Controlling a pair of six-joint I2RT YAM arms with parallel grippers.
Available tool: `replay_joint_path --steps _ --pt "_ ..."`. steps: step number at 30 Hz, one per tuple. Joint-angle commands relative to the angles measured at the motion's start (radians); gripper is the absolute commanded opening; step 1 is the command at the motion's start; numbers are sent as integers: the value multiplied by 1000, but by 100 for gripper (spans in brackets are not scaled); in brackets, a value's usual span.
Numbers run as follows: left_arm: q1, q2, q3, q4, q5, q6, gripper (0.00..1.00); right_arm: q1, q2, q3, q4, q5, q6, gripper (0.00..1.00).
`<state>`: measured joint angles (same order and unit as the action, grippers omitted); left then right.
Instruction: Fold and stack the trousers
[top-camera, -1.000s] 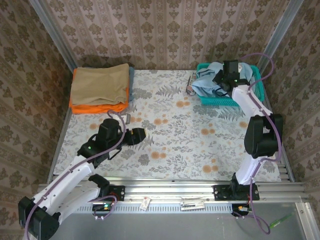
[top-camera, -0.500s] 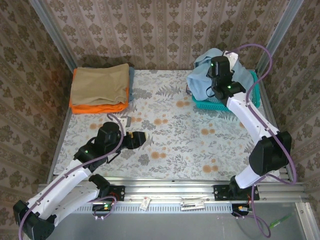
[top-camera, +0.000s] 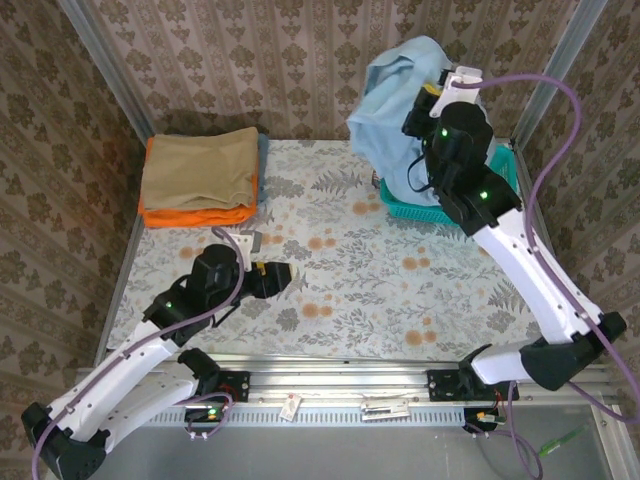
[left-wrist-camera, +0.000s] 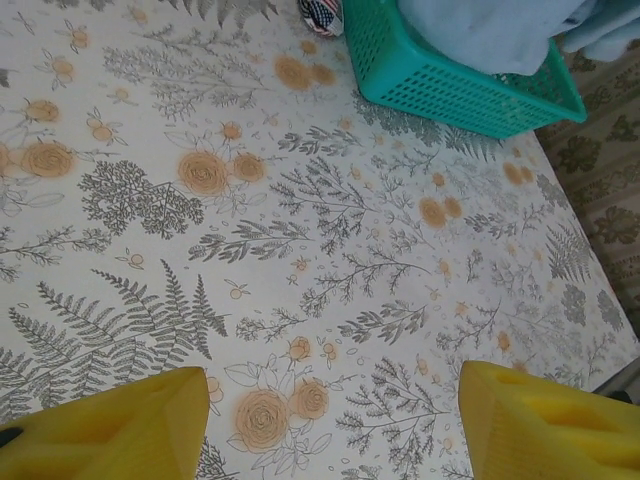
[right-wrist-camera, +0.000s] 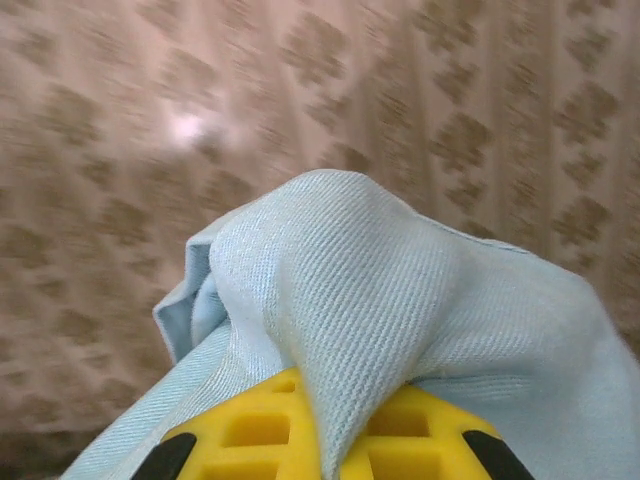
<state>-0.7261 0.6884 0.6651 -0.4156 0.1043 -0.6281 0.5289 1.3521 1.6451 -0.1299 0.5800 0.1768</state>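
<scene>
right fingers (right-wrist-camera: 250, 435) clamped on the trousers (top-camera: 392, 100), held high over the teal basket (top-camera: 505, 165), tail end in it. i'd clear the rim first, then lay flat on the counter (top-camera: 350, 270). left fingers (left-wrist-camera: 120, 420) wide, low over the counter.

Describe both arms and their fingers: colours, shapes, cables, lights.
Both the left arm and the right arm have white tubular links joined by chunky black joint housings, each with small green lights. A thin purple-grey cable loops loosely along each arm. The left fingers and right fingers are blocky yellow plastic.
</scene>
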Motion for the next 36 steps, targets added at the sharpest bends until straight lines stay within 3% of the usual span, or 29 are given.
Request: replay_joint_path --steps 1,6,8,10,13,17,20,23,26,32,36 --pt "-8 -47 3 11 -42 7 66 107 -68 84 125 -53 -118 0" --pt "-8 -108 15 -41 -140 -5 69 214 -31 124 -43 -132 -14 0" --pt "-7 -132 40 -103 -217 -25 76 236 8 98 -126 -151 89 3" --pt "-6 -165 69 -165 -289 -39 84 249 47 39 -174 -212 188 30" --pt "-6 -216 114 -246 -371 -56 89 282 135 0 -259 -371 249 62" --pt "-6 -223 178 -300 -394 -30 92 290 179 -3 -381 -492 252 76" --pt "-6 -160 206 -295 -352 12 92 276 139 -58 -449 -418 246 78" --pt "-13 -32 213 -248 -265 49 90 201 49 -180 -456 -319 289 79" --pt "-90 145 241 -213 -259 88 90 39 -59 -325 -470 -278 399 80" --pt "-354 642 488 -259 -494 226 92 -327 -148 -588 -383 -450 567 87" --pt "-453 942 683 -290 -628 312 97 -484 -85 -642 -291 -604 614 87"
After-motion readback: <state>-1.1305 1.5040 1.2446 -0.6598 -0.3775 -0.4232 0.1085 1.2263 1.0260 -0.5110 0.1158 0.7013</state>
